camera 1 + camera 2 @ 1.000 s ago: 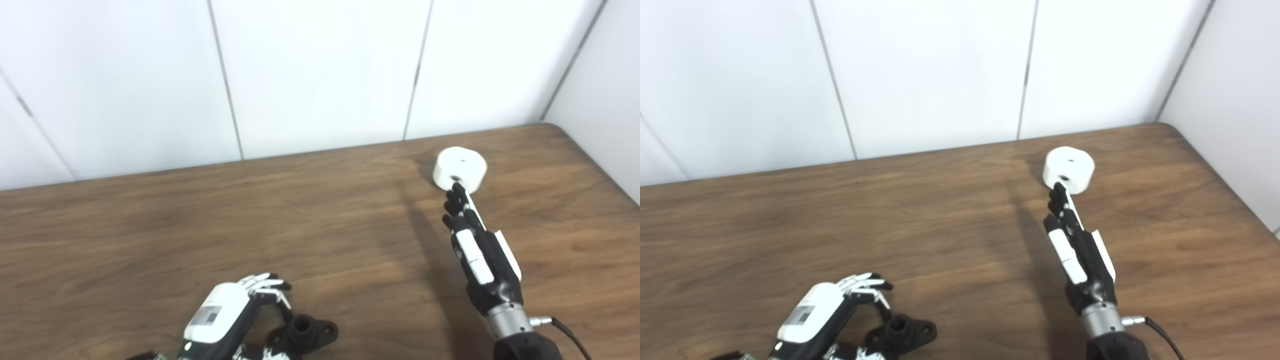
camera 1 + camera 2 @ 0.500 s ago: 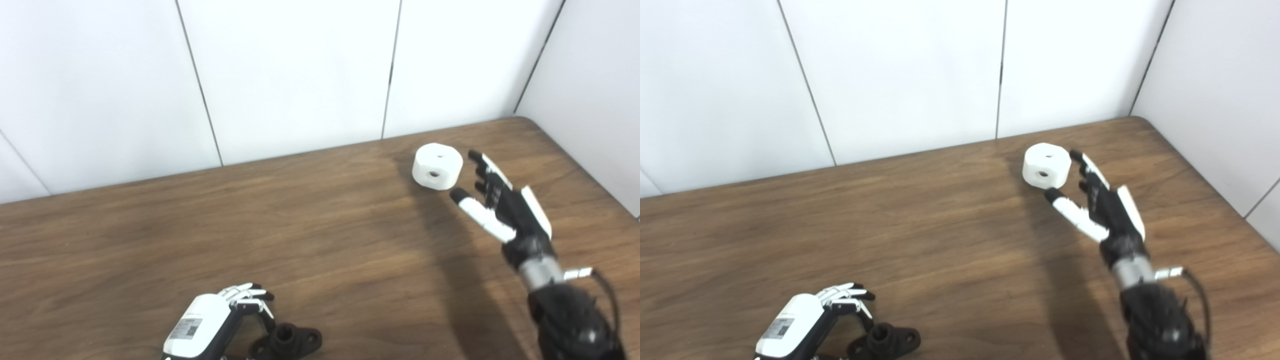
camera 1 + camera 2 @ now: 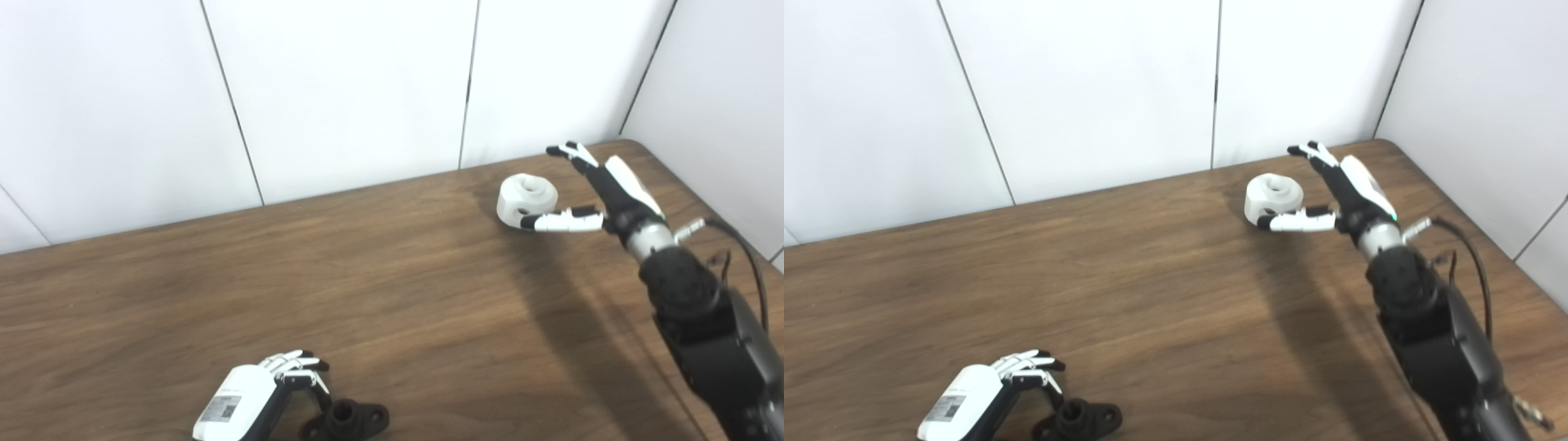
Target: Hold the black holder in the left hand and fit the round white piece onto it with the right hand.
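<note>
The round white piece (image 3: 527, 196) lies on the table (image 3: 380, 288) at the far right and shows a wide hollow on top. My right hand (image 3: 589, 188) is open beside it. Its thumb lies along the piece's near side, and its fingers (image 3: 571, 150) arch above and behind the piece's right side. The black holder (image 3: 346, 419) rests on the table at the bottom edge. My left hand (image 3: 257, 397) sits just to its left, open, with its fingers half curled over the holder's left end. I cannot tell whether they touch it.
White wall panels (image 3: 343, 86) stand right behind the table's far edge. A side wall (image 3: 1482, 104) closes in past the rounded right corner (image 3: 1387, 146). A cable (image 3: 744, 251) loops from my right wrist.
The camera has swung to the right. My right hand has reached forward, turned sideways and spread thumb and fingers around the white piece. The piece still shows the same face upward. The left hand has stayed by the holder.
</note>
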Controlling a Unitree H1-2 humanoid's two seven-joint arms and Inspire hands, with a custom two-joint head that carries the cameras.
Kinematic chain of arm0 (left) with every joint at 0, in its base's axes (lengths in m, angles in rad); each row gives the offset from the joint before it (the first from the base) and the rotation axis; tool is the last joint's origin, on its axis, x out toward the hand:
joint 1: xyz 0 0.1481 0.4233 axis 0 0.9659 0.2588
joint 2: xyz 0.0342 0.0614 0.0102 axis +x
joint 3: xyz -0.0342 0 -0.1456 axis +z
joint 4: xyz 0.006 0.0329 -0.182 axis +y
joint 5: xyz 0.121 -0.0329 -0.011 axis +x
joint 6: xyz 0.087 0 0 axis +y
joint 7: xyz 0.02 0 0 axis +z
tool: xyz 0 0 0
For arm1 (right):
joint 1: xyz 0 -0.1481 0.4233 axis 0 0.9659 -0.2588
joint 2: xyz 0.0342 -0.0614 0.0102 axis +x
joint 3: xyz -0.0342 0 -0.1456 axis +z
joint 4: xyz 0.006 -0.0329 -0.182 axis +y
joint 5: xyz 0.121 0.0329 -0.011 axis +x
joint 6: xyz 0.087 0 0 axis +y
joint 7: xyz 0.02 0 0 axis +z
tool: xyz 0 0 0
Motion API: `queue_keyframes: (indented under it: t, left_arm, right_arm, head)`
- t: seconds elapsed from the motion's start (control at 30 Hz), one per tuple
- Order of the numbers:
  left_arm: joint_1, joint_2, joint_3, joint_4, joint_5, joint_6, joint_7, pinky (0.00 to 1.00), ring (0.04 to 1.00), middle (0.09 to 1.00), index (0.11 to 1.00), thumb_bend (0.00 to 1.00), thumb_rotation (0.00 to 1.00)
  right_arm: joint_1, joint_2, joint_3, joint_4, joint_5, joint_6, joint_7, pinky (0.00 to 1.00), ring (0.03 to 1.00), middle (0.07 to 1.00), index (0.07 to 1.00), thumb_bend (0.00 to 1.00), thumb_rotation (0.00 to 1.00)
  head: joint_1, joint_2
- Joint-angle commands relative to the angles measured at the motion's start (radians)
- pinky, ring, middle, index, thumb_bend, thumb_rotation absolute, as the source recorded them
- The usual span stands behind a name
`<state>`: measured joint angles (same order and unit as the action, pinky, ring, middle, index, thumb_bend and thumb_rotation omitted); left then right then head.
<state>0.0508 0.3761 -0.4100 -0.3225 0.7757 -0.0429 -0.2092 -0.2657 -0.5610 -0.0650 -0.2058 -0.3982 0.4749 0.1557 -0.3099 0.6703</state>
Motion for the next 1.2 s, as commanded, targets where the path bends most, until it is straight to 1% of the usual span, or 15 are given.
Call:
queue_keyframes:
  t: [0.0, 0.1, 0.23, 0.43, 0.57, 0.67, 0.73, 0.93, 1.17]
  left_arm:
    - [0.024, 0.024, -0.009, 0.016, 0.05, 0.031, -0.066, 0.86, 0.866, 0.791, 0.486, 0.52, 0.05]
    - [0.026, 0.024, -0.008, 0.013, 0.055, 0.031, -0.068, 0.86, 0.862, 0.788, 0.486, 0.52, 0.05]
    - [0.027, 0.027, -0.008, 0.011, 0.057, 0.03, -0.073, 0.86, 0.864, 0.789, 0.486, 0.52, 0.05]
    - [0.031, 0.028, -0.005, 0.008, 0.051, 0.031, -0.077, 0.86, 0.87, 0.79, 0.486, 0.52, 0.05]
    - [0.035, 0.027, 0.002, 0.002, 0.038, 0.034, -0.088, 0.85, 0.87, 0.791, 0.486, 0.52, 0.05]
    - [0.037, 0.026, 0.007, -0.007, 0.036, 0.042, -0.104, 0.85, 0.872, 0.794, 0.486, 0.52, 0.05]
    - [0.039, 0.025, 0.01, -0.009, 0.035, 0.04, -0.105, 0.85, 0.871, 0.794, 0.486, 0.52, 0.05]
    - [0.039, 0.026, 0.011, -0.005, 0.038, 0.035, -0.102, 0.84, 0.869, 0.791, 0.486, 0.52, 0.05]
    - [0.04, 0.024, 0.014, -0.009, 0.032, 0.04, -0.113, 0.85, 0.873, 0.795, 0.487, 0.52, 0.05]
  right_arm:
    - [-0.06, -0.027, 0.001, 0.013, -0.029, -0.006, 0.01, 0.96, 1.0, 1.0, 0.899, 0.88, 0.37]
    - [-0.089, -0.024, 0.009, 0.06, -0.047, -0.006, 0.017, 0.96, 1.0, 1.0, 0.903, 0.87, 0.35]
    - [-0.123, -0.006, 0.02, 0.13, -0.052, -0.008, -0.001, 0.95, 1.0, 1.0, 0.912, 0.87, 0.33]
    - [-0.173, 0.015, 0.041, 0.227, -0.065, -0.021, -0.033, 0.9, 1.0, 1.0, 0.908, 0.88, 0.33]
    - [-0.202, 0.024, 0.065, 0.292, -0.101, -0.007, -0.033, 0.91, 1.0, 1.0, 0.906, 0.87, 0.33]
    - [-0.212, 0.03, 0.072, 0.324, -0.114, -0.006, -0.034, 0.9, 1.0, 1.0, 0.902, 0.86, 0.31]
    - [-0.216, 0.034, 0.075, 0.341, -0.115, -0.007, -0.039, 0.91, 1.0, 1.0, 0.886, 0.86, 0.3]
    - [-0.224, 0.042, 0.083, 0.372, -0.134, -0.006, -0.041, 0.92, 1.0, 1.0, 0.861, 0.86, 0.3]
    - [-0.226, 0.052, 0.081, 0.384, -0.154, -0.006, -0.038, 0.92, 1.0, 1.0, 0.826, 0.85, 0.29]
  head:
    - [-0.006, 0.001]
    - [-0.02, -0.001]
    - [-0.03, -0.003]
    - [-0.035, -0.004]
    - [-0.04, -0.004]
    - [-0.042, -0.004]
    - [-0.042, -0.004]
    - [-0.042, -0.003]
    - [-0.045, -0.005]
